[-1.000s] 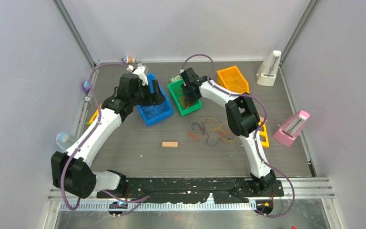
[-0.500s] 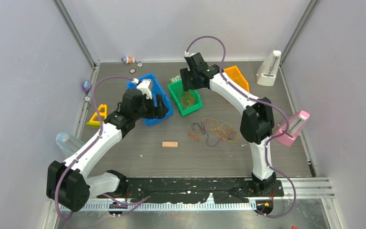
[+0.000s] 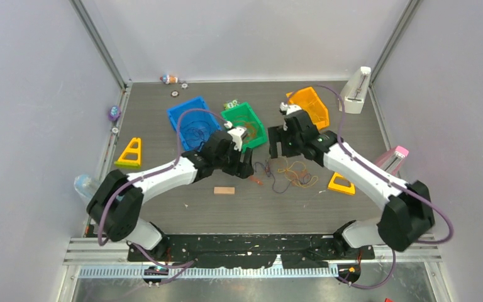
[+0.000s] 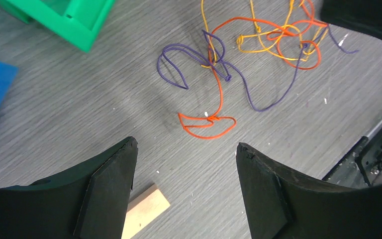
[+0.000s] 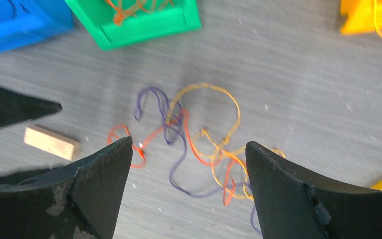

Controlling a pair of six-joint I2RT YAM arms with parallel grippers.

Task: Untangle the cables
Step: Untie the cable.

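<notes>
Grey wood-grain counter (image 3: 182,211) lies between pale walls, with both arms bolted at its near edge. Toward the near edge, left of centre, a small wooden block (image 3: 224,190) lies flat.

Just beyond it and to the right, near the counter's middle, the cables (image 3: 286,173) lie slack and flat in a loose sprawl rather than a tight ball. On the left side a purple strand (image 4: 179,64) makes two narrow loops and trails a long curve toward the right. A red-orange strand (image 4: 206,124) crosses it and ends in a small knotted loop nearest the block. On the right side yellow-orange loops (image 5: 224,107) cross and wind through more red wire.

The left tool (image 4: 185,147) hangs above the counter at the left of the sprawl, its fingers spread wide and holding nothing. The right tool (image 5: 189,144) hangs over the far side of the sprawl, its fingers also spread and bare.

Farther back stand a blue bin (image 3: 179,113), a green bin (image 3: 239,108) with orange strands (image 5: 139,7) inside, and an orange bin (image 3: 311,104) toward the far right corner.
</notes>
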